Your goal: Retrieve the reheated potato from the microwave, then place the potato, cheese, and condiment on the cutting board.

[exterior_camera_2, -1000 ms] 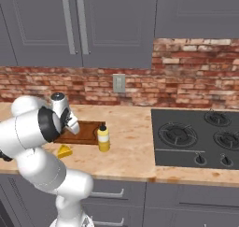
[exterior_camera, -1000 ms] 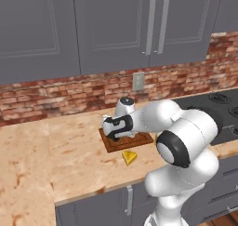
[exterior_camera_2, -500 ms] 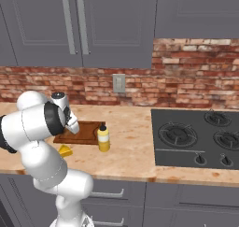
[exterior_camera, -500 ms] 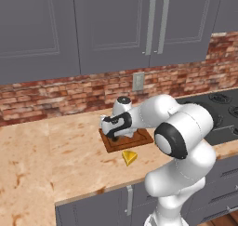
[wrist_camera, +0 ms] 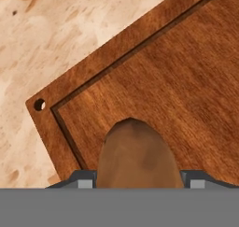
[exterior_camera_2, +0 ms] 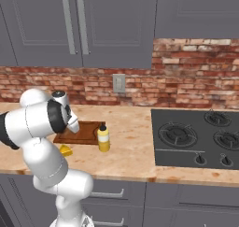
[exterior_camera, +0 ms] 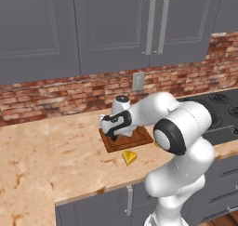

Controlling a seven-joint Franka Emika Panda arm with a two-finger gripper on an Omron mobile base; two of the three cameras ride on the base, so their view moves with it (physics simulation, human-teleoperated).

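Since a second ago, raised a little over the board, with the elbow swung further round. Brown rough-skinned oval potato (wrist_camera: pixel 137 156) clamped between the dark fingertips of the hand (exterior_camera: pixel 115 136), just above the flat dark reddish-brown wooden cutting board (exterior_camera: pixel 139 137) with its grooved rim and corner hole. Small bright yellow cheese wedge (exterior_camera: pixel 129 157) lying on the speckled tan table (exterior_camera: pixel 56 164) just off the board's front edge. Yellow squeeze condiment bottle (exterior_camera_2: pixel 103 138) with dark cap standing upright at the board's right end. Black stovetop (exterior_camera_2: pixel 196 137) further right.
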